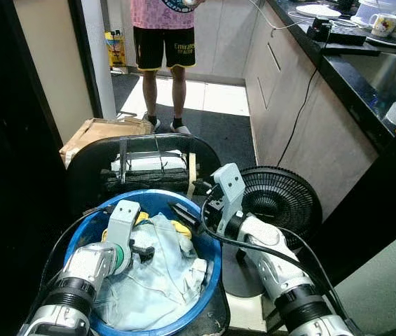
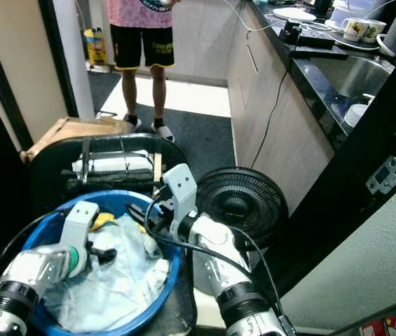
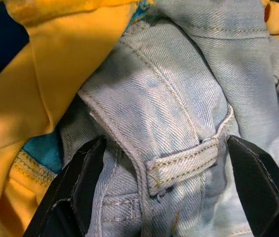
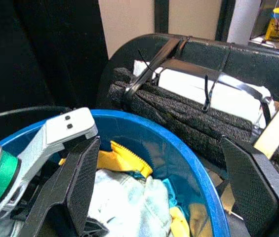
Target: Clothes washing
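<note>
A black floor fan (image 1: 280,196) lies on the floor just beside the cabinets; a cardboard box (image 1: 98,133) sits near the doorway; a person (image 1: 162,42) in black shorts stands on the dark mat (image 1: 205,133); mugs (image 1: 392,25) and a plate (image 1: 317,10) rest on the black table (image 1: 345,73), beside a steel sink (image 1: 394,73).
</note>
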You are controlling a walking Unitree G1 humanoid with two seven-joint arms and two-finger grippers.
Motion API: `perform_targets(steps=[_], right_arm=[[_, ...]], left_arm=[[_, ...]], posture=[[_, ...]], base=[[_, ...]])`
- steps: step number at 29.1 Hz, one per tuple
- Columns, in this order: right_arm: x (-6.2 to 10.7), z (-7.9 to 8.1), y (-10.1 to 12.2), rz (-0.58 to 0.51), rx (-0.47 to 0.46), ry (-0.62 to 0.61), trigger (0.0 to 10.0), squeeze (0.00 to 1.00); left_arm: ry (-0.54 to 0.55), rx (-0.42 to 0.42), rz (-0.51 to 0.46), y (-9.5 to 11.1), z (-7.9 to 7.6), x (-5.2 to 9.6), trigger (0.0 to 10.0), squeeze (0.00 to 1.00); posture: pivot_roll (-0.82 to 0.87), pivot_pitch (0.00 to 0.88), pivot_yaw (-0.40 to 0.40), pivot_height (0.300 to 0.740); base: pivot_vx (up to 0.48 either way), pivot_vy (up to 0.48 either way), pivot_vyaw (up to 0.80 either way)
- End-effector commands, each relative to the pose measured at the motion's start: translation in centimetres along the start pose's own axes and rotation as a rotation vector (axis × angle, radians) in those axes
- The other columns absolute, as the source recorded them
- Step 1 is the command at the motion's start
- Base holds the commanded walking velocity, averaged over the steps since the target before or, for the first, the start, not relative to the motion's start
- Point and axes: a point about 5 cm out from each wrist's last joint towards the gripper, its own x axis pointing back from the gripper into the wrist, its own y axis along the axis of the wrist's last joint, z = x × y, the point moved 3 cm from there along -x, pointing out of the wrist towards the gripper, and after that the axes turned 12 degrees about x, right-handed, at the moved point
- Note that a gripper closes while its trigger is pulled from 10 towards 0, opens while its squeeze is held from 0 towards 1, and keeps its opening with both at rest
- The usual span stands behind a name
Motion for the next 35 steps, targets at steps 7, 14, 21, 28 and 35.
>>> perform_targets(steps=[7, 14, 21, 28, 35], right_arm=[[0.2, 0.3, -0.4, 0.02, -0.002, 0.018, 10.0, 0.0], [0.1, 0.2, -0.1, 0.018, 0.009, 0.031, 10.0, 0.0], [0.0, 0.2, 0.1, 0.014, 0.015, 0.036, 10.0, 0.0], [0.0, 0.1, 0.2, 0.013, 0.019, 0.033, 10.0, 0.0], [0.0, -0.1, 0.2, 0.011, 0.018, 0.021, 10.0, 0.0]], left_arm=[[-0.053, 0.069, 0.17, -5.6, -0.8, -1.2, 10.0, 0.0], [0.102, -0.438, -0.034, -3.9, 0.5, -1.2, 10.0, 0.0], [0.121, -0.567, 0.019, -5.3, 0.7, -1.5, 10.0, 0.0], [0.116, -0.566, 0.075, -6.1, 1.0, -1.5, 3.8, 0.0], [0.071, -0.543, 0.105, -6.7, 1.3, -1.5, 0.0, 0.0]], posture=[[-0.01, 0.163, -0.037, 0.74], [0.0, 0.159, -0.041, 0.74], [-0.01, 0.157, -0.039, 0.74], [-0.01, 0.158, -0.039, 0.74], [-0.01, 0.156, -0.036, 0.74]], base=[[0.0, 0.0, 0.0], [0.0, 0.0, 0.0], [0.0, 0.0, 0.0], [0.0, 0.0, 0.0], [0.0, 0.0, 0.0]])
